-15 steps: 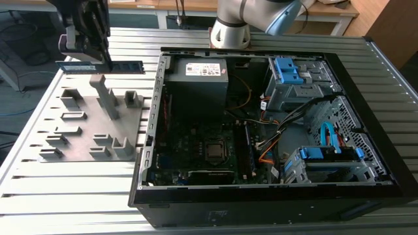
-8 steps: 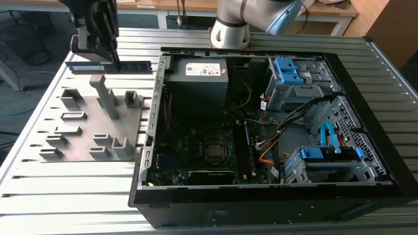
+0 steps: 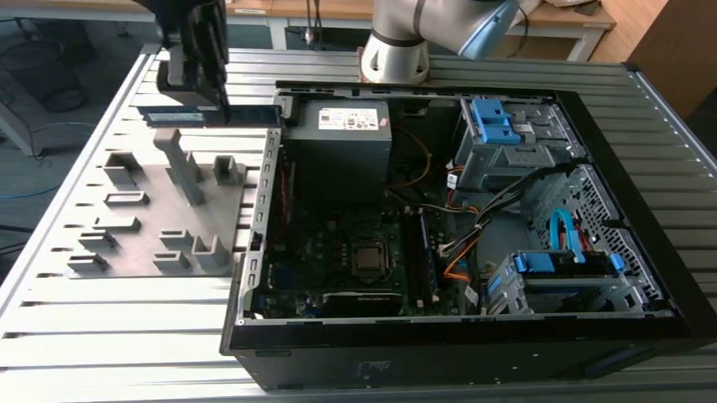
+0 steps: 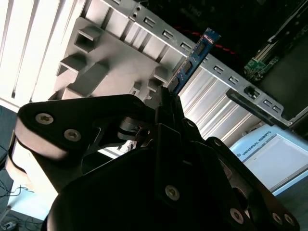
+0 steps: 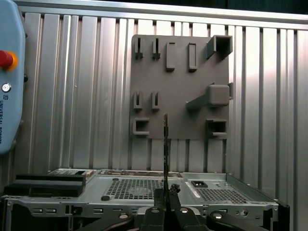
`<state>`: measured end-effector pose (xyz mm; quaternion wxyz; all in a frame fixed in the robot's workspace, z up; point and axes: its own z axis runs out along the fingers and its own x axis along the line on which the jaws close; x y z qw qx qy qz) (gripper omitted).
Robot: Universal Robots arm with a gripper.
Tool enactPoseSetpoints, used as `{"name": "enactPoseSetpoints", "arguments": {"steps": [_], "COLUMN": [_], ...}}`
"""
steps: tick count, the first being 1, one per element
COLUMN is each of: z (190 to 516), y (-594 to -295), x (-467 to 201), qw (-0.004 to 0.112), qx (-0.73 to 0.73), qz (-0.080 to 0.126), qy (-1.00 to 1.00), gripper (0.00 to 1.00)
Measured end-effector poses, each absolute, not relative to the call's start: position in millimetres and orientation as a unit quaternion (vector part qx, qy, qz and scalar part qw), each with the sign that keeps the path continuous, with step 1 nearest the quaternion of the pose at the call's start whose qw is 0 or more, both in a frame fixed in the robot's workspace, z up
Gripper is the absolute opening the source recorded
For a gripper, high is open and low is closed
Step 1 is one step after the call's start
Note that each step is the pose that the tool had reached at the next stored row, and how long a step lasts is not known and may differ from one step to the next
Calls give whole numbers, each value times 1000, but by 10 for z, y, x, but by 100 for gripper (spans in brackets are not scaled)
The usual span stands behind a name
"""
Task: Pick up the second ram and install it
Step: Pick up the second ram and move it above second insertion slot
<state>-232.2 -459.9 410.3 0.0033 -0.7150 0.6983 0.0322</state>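
The second ram (image 3: 213, 116) is a dark green-black stick that hangs level above the far edge of the grey holder plate (image 3: 157, 218), just to the exterior view's left of the open computer case (image 3: 264, 218). My gripper (image 3: 207, 99) is shut on its upper edge. In the second wrist view the ram (image 4: 193, 61) sticks out past my fingers (image 4: 162, 103), bluish and tilted, beside the plate (image 4: 106, 62). In the first wrist view the ram (image 5: 165, 149) stands edge-on above the gripper (image 5: 166, 199), in front of the plate (image 5: 180, 82).
Inside the case are the motherboard (image 3: 348, 252), a power supply (image 3: 342, 143), blue drive brackets (image 3: 499, 126) (image 3: 560, 262) and loose cables. The robot base (image 3: 395, 50) stands behind the case. A teach pendant (image 5: 9, 72) lies on the slatted metal table (image 3: 112, 336).
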Motion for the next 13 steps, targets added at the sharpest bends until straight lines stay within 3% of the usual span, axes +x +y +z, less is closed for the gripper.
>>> {"name": "enactPoseSetpoints", "arguments": {"steps": [13], "z": [4049], "y": [-4599], "x": [-2024], "qw": [16], "qx": [-715], "qz": [46], "qy": [698], "gripper": [14]}}
